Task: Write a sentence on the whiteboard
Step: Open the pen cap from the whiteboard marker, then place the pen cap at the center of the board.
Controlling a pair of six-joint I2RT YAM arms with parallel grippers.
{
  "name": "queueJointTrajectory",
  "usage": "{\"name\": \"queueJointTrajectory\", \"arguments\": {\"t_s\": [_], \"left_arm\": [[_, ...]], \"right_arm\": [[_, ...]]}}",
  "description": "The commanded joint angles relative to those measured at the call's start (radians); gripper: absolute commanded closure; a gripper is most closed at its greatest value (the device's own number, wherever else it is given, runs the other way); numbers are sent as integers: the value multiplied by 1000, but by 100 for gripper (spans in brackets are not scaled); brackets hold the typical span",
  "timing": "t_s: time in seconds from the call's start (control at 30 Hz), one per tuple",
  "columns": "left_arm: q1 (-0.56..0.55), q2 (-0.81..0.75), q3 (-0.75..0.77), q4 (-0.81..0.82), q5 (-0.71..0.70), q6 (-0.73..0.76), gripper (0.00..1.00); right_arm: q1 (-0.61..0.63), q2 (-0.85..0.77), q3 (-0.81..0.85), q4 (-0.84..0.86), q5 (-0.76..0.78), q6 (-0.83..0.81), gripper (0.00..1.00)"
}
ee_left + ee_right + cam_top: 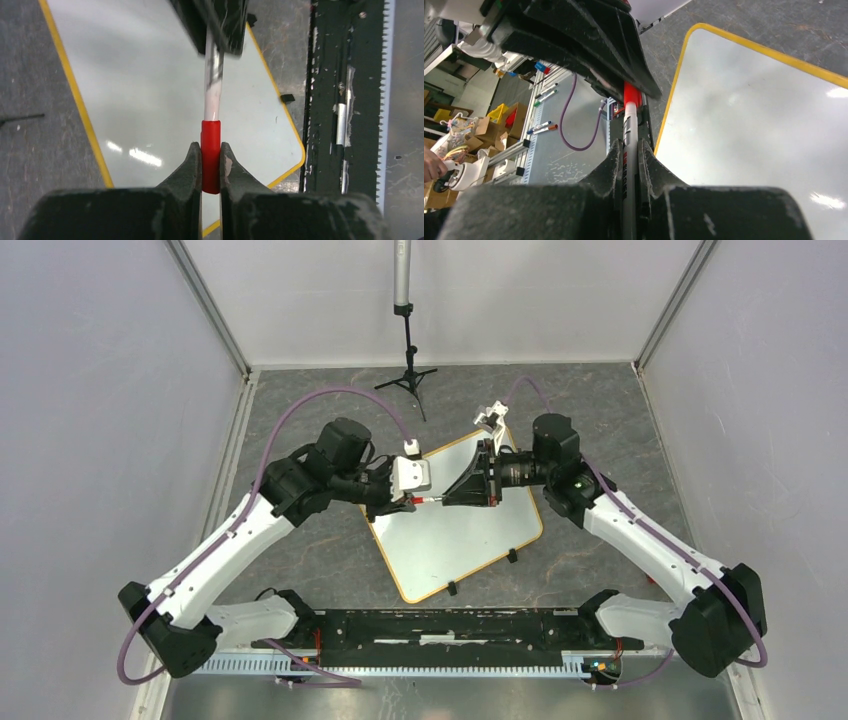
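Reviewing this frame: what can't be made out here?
- Top view: the whiteboard patch beneath the left gripper and right gripper; the arms cover it.
- All views: the marker tip, covered by the red cap.
- Left wrist: the marker's print, blurred.
- Wrist views: part of the whiteboard, cut off by the frame.
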Motion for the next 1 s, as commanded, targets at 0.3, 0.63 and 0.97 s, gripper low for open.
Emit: {"name": "queueJointTrajectory", "arguments": {"t_s": [0.3, 0.63, 0.97], "left_arm": [[147, -108, -24, -143, -137, 24, 98], [715, -9, -106, -26, -119, -99, 98], [818, 168, -324, 145, -250, -99, 96]], "right_arm": [[-155, -37, 87, -117, -118, -116, 100], [-165, -22, 126, -347, -131, -392, 100], [-160, -40, 111, -461, -91, -575, 100]]}}
